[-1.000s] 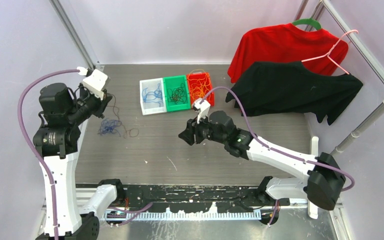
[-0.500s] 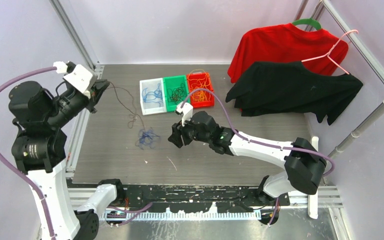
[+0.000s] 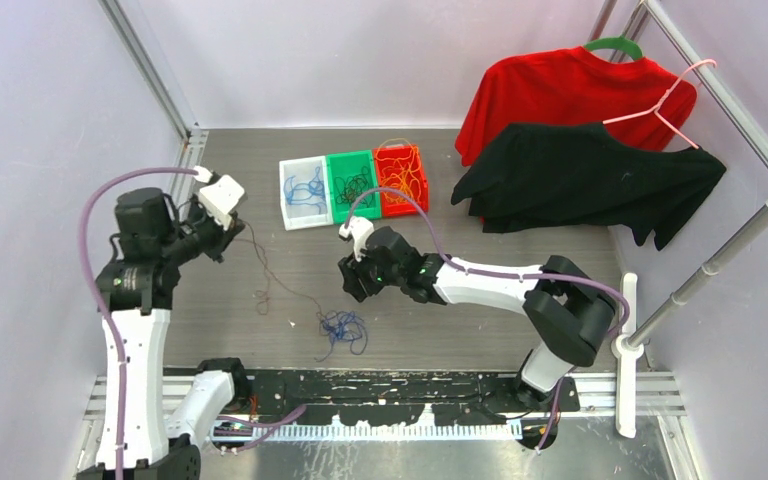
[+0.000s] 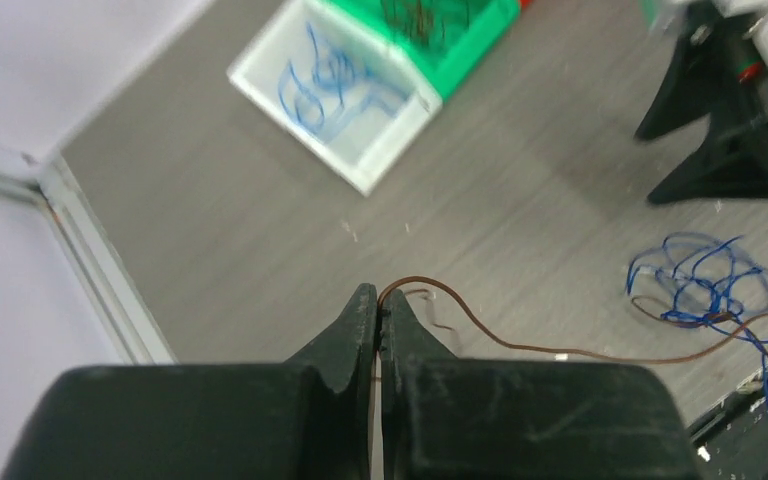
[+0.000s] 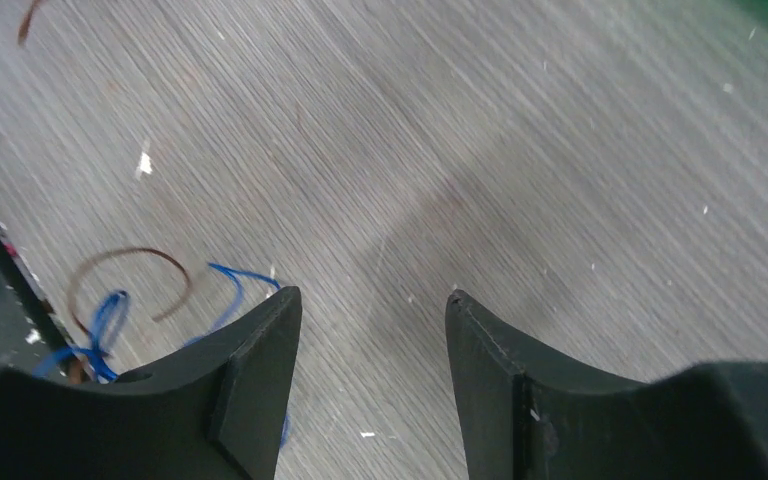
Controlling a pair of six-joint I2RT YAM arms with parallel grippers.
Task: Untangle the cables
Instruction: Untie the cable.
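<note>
Grey table (image 3: 440, 335) shows in all three views. Overhead, a brown cable (image 3: 260, 262) trails from the left gripper (image 3: 232, 228) to a blue clump (image 3: 343, 330) near the front edge. Only the left wrist view shows those jaws pinched tight on the brown cable partway along. The right wrist view alone shows the right gripper (image 5: 372, 310) spread wide, holding nothing, above the table just beside the blue clump.

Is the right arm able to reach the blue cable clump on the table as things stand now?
Probably yes: the right hand is open, hovers close beside the blue cable clump, and only bare table lies between them.
</note>
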